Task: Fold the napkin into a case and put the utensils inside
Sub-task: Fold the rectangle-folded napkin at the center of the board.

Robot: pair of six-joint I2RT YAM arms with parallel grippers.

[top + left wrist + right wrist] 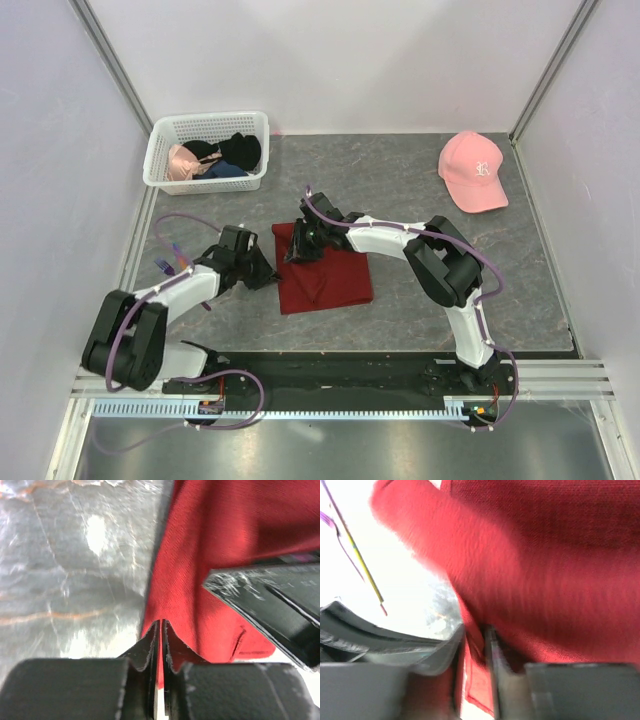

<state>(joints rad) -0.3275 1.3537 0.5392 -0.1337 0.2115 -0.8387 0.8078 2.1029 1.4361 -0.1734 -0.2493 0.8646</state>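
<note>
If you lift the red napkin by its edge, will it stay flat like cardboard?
Probably not. The napkin looks like soft woven cloth, and the right wrist view shows it bulging in a rounded fold, so it would likely flop. It lies thin on the table, so probably light.

A single white embroidered letter, apparently an ornate "R", stands on the front of the pink cap (472,172), well right of and beyond the right gripper (300,243). Nothing else is readable.
</note>
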